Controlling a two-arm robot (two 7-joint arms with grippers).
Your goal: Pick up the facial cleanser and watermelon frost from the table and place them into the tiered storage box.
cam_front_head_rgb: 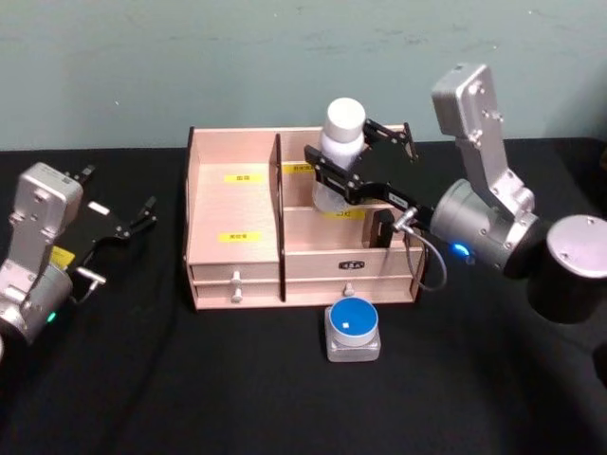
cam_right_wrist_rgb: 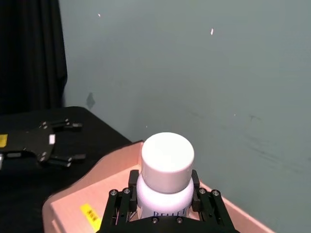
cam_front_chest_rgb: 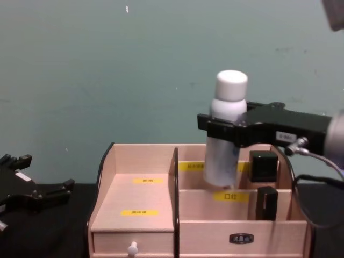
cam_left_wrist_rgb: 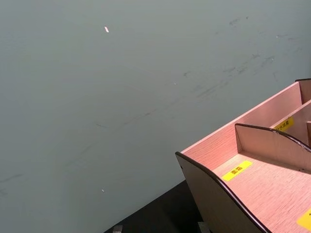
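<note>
My right gripper (cam_front_head_rgb: 356, 156) is shut on the facial cleanser (cam_front_head_rgb: 343, 121), a white bottle with a rounded cap, and grips it at mid-body. The bottle (cam_front_chest_rgb: 230, 91) hangs slightly tilted over the right rear compartment of the tiered storage box (cam_front_head_rgb: 232, 204). Its lower end dips below the box's rim. The wrist view has the bottle (cam_right_wrist_rgb: 167, 158) between the gripper's (cam_right_wrist_rgb: 165, 206) black fingers. The watermelon frost (cam_front_head_rgb: 353, 329), a squat jar with a blue lid, stands on the black table just in front of the box's drawers. My left gripper (cam_front_head_rgb: 123, 223) rests open at the table's left.
Two black items (cam_front_chest_rgb: 263, 164) (cam_front_chest_rgb: 267, 201) stand in the box's right compartments, next to the bottle. The box's left compartments (cam_left_wrist_rgb: 262, 179) hold nothing. A green wall is close behind the box. My left gripper (cam_right_wrist_rgb: 53, 143) is close beside the box.
</note>
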